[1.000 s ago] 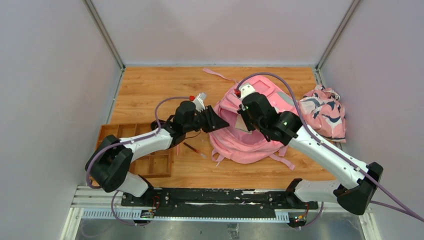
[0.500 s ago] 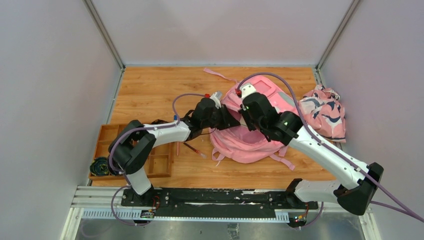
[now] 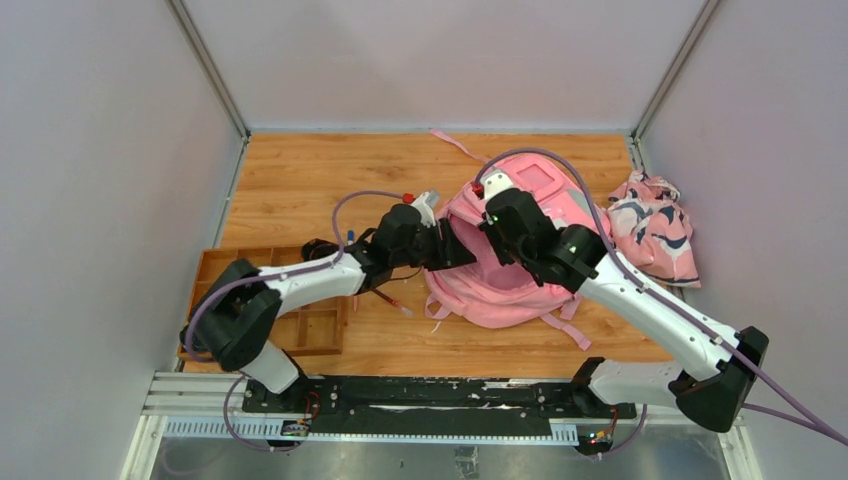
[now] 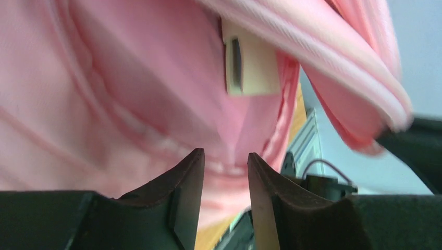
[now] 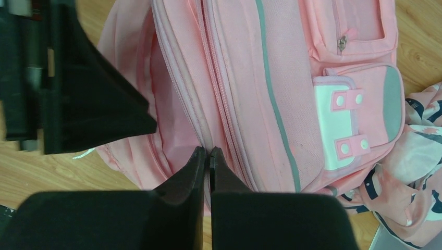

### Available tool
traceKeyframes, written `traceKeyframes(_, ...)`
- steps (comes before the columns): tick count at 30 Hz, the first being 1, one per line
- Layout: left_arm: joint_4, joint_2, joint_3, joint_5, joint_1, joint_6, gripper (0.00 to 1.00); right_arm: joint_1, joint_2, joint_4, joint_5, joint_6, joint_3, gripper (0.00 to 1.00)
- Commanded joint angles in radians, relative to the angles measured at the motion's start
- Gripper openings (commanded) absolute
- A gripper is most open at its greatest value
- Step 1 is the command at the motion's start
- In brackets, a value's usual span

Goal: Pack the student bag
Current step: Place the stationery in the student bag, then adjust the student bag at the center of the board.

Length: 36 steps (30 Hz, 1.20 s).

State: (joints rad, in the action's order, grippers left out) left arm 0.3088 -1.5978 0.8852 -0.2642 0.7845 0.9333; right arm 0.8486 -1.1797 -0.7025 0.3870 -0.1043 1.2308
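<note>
The student bag, a pink backpack with grey trim and a white-pink patch, lies in the middle of the table, its front also showing in the right wrist view. My right gripper is shut on the zip edge of the bag's opening and holds it up. My left gripper reaches into the opening from the left. Its jaws stand open and empty, with pink lining all round and a beige rectangular piece above them.
A pink cloth with a navy-white pattern lies right of the bag. A wooden compartment tray sits at the left, partly under my left arm. A red pen lies on the table between tray and bag. A bag strap trails toward the back.
My left gripper moved slightly at the bag's opening. The right gripper kept its hold while the bag shifted and its back strap swung right.
</note>
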Motion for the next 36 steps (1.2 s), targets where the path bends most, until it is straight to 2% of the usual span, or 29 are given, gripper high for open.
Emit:
traceKeyframes(1,-0.180,0.190,-0.065,-0.060,0.010,-0.134,0.42,0.007,0.044,0.039,-0.051,0.039,-0.044,0.00)
traceKeyframes(4,-0.334,0.317,-0.086,-0.020,-0.003,-0.236,0.41,0.011,0.070,0.043,-0.166,0.086,-0.110,0.00)
traceKeyframes(7,-0.424,0.378,-0.102,0.022,-0.075,-0.276,0.42,0.010,0.091,0.031,-0.265,0.080,-0.189,0.00)
traceKeyframes(8,-0.422,0.388,-0.109,0.015,-0.114,-0.270,0.44,0.010,0.092,0.021,-0.268,0.051,-0.206,0.09)
traceKeyframes(11,-0.412,0.386,-0.101,0.037,-0.203,-0.262,0.55,0.010,0.107,-0.014,-0.273,-0.030,-0.219,0.56)
traceKeyframes(12,-0.407,0.371,-0.085,0.056,-0.214,-0.273,0.56,0.011,0.117,-0.023,-0.255,-0.049,-0.216,0.66)
traceKeyframes(14,-0.402,0.327,-0.039,0.091,-0.223,-0.303,0.56,0.009,0.169,-0.050,-0.167,-0.086,-0.205,0.74)
traceKeyframes(17,-0.356,0.221,0.045,0.092,-0.233,-0.309,0.56,-0.031,0.278,-0.081,0.014,-0.158,-0.206,0.74)
traceKeyframes(20,-0.322,0.101,0.138,0.090,-0.242,-0.285,0.56,-0.196,0.392,-0.092,0.050,-0.236,-0.249,0.63)
traceKeyframes(23,-0.270,0.003,0.207,0.089,-0.249,-0.255,0.56,-0.422,0.451,-0.105,-0.043,-0.300,-0.297,0.52)
traceKeyframes(25,-0.245,-0.051,0.240,0.069,-0.251,-0.242,0.56,-0.523,0.477,-0.098,-0.147,-0.308,-0.320,0.49)
traceKeyframes(29,-0.220,-0.128,0.269,-0.011,-0.251,-0.232,0.56,-0.613,0.444,-0.080,-0.160,-0.300,-0.361,0.55)
traceKeyframes(32,-0.199,-0.134,0.237,-0.044,-0.250,-0.226,0.50,-0.691,0.361,0.003,-0.304,-0.281,-0.403,0.57)
traceKeyframes(36,-0.213,-0.121,0.185,-0.040,-0.251,-0.235,0.47,-0.709,0.244,0.149,-0.502,-0.244,-0.433,0.53)
